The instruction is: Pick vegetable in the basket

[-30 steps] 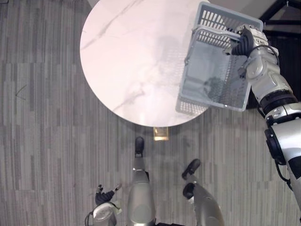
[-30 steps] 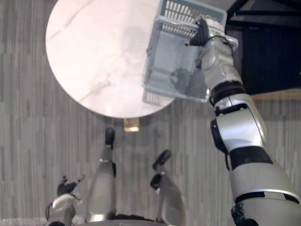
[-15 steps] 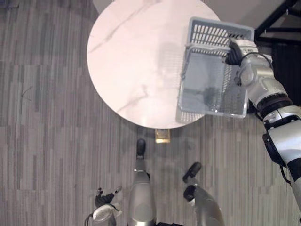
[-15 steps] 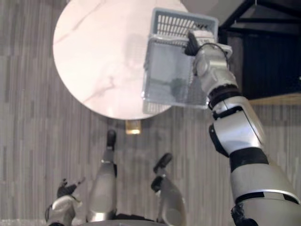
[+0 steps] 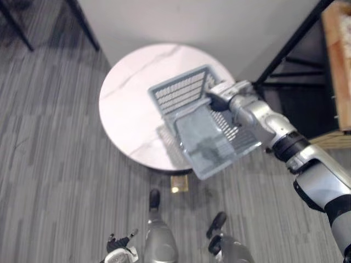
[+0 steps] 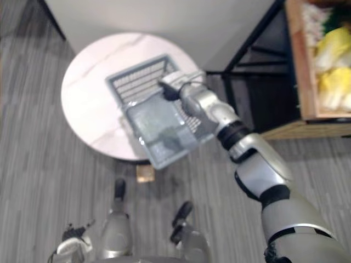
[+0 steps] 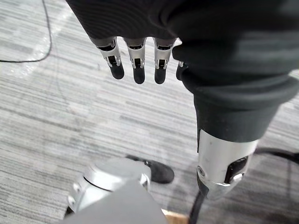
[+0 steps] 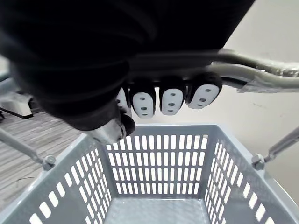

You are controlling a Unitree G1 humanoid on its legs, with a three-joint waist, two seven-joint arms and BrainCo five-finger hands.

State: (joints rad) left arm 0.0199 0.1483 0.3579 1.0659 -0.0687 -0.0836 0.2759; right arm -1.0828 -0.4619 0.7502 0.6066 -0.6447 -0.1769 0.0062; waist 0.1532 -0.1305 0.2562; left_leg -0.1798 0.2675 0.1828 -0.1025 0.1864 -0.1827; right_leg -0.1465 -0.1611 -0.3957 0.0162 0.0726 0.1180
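My right hand (image 5: 222, 94) is shut on the metal handle (image 8: 254, 70) of a grey slotted plastic basket (image 5: 205, 139). The basket hangs tilted above the front right part of a round white marble table (image 5: 129, 109). In the right wrist view my fingers (image 8: 170, 99) curl round the handle, and the basket's inside (image 8: 159, 163) holds nothing. Yellow and green vegetables (image 6: 334, 60) lie in a wooden crate (image 6: 300, 66) on a shelf at the far right. My left hand (image 7: 135, 60) hangs low by my side with straight fingers and holds nothing.
A black metal shelf frame (image 5: 285, 55) stands to the right of the table, against a pale wall (image 5: 208, 22). Grey striped carpet (image 5: 49, 164) lies around the table. A dark table leg (image 5: 82, 24) shows at the far left.
The camera has tilted up, so the shelf and wall now show. My right hand has swung the basket leftward, further over the table, and still grips the handle.
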